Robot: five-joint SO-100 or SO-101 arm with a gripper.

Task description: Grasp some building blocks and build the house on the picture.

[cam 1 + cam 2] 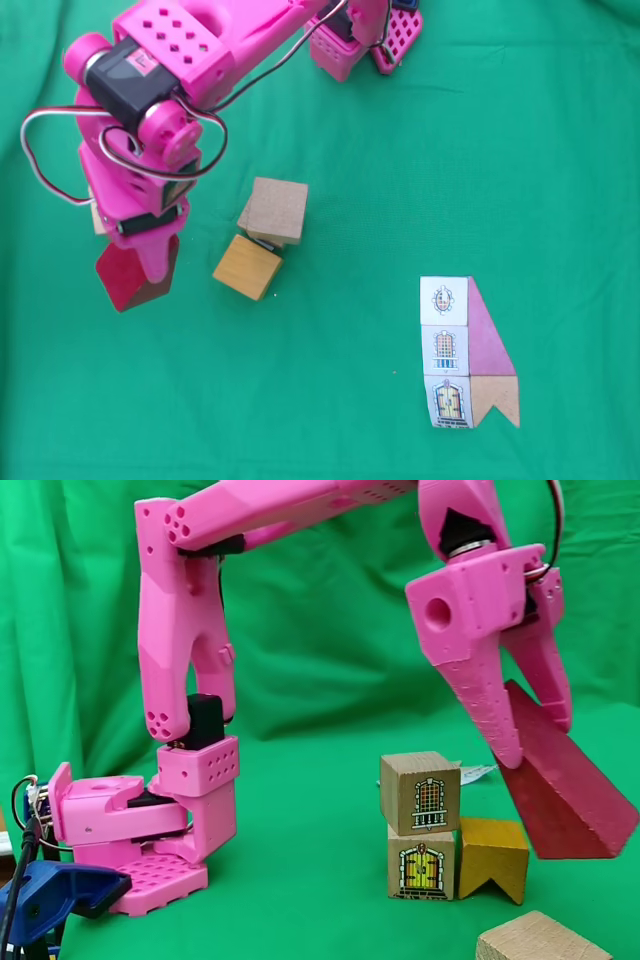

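Fixed view from above: pink arm enters from 12 o'clock and reaches down the left side of the frame. End effector (135, 278) at about 9 o'clock, fingers closed on the dark red prism (122, 280), pinching it; a tan edge shows under the prism's lower right. Whether the prism touches the cloth cannot be told from here. Just right of it, near centre-left, a tan cube (274, 209) sits on top of something partly hidden, and the orange-yellow block (247, 267) lies at its 7 o'clock, touching or nearly so. Picture card (466, 352) lies flat at 4 o'clock, well apart from the blocks: three white squares in a column with small window and door drawings, a pink slanted patch on their right, a tan notched patch at lower right. Tiny print under the door drawing is too small to read. Green cloth (560, 180) covers the bench.

Fixed view from the side: the end effector (530, 745) holds the dark red prism (565, 795) tilted and raised off the cloth, at 3 o'clock. This view reveals the stack as two tan cubes: upper cube (420, 792) with a barred window print, lower cube (420, 865) with a door print. The orange-yellow block (492, 855) is notched underneath and touches the lower cube. Another plain tan block (540, 938) sits at the 5 o'clock edge. Arm base (140, 850) at 8 o'clock, a blue clamp (50, 895) beside it.
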